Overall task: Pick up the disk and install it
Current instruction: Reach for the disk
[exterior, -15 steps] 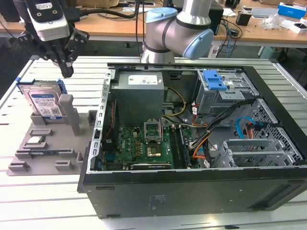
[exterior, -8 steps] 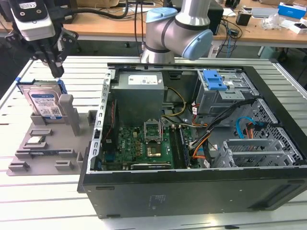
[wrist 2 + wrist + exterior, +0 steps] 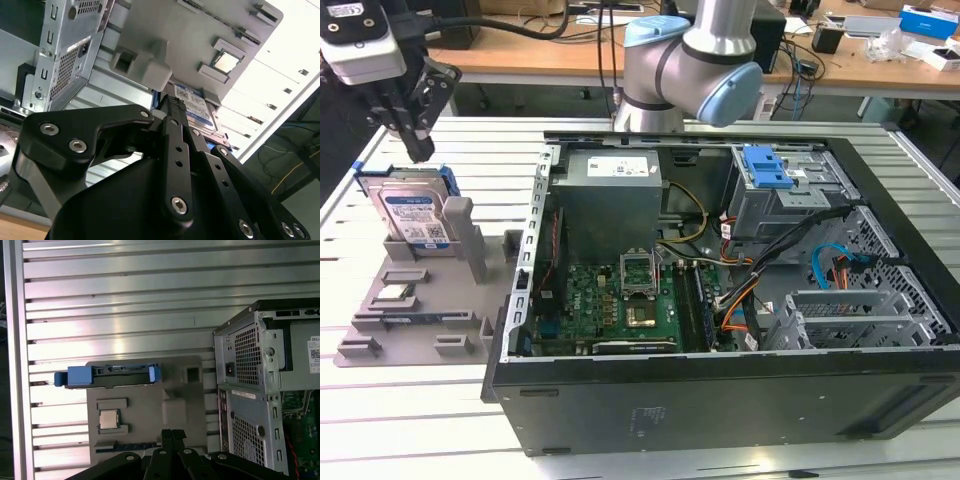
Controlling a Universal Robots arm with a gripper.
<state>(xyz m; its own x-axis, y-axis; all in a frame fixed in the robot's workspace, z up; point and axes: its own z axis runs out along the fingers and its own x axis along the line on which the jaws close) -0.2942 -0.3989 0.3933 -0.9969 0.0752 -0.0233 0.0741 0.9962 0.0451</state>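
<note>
While the disk (image 3: 415,215) stands upright on its edge in a slot of the grey holder tray (image 3: 410,350), the pincer (image 3: 418,152) hangs just above the disk's top edge, with a small gap between them in the exterior view. The pincer's black fingers are clenched together and grasp nothing.

The disk is silver with a white-and-blue label and a bright blue bracket round its edge. It sits at the tray's far side in the exterior view. In the first wrist view the disk (image 3: 107,376) is seen edge-on as a blue strip across one end of the tray (image 3: 150,410).

A small square silver processor chip (image 3: 395,293) lies flat in a recess of the same tray, on the near side of the disk (it also shows in both wrist views).

The tray rests on a slatted metal bench (image 3: 420,430). Just beside the tray, on the exterior view's right, lies an open black computer case (image 3: 720,400). Inside the case are a green circuit board (image 3: 610,300) and, at the end farthest from the tray, a grey drive cage (image 3: 770,205) with a blue latch. The robot arm (image 3: 690,55) rises behind the case.
</note>
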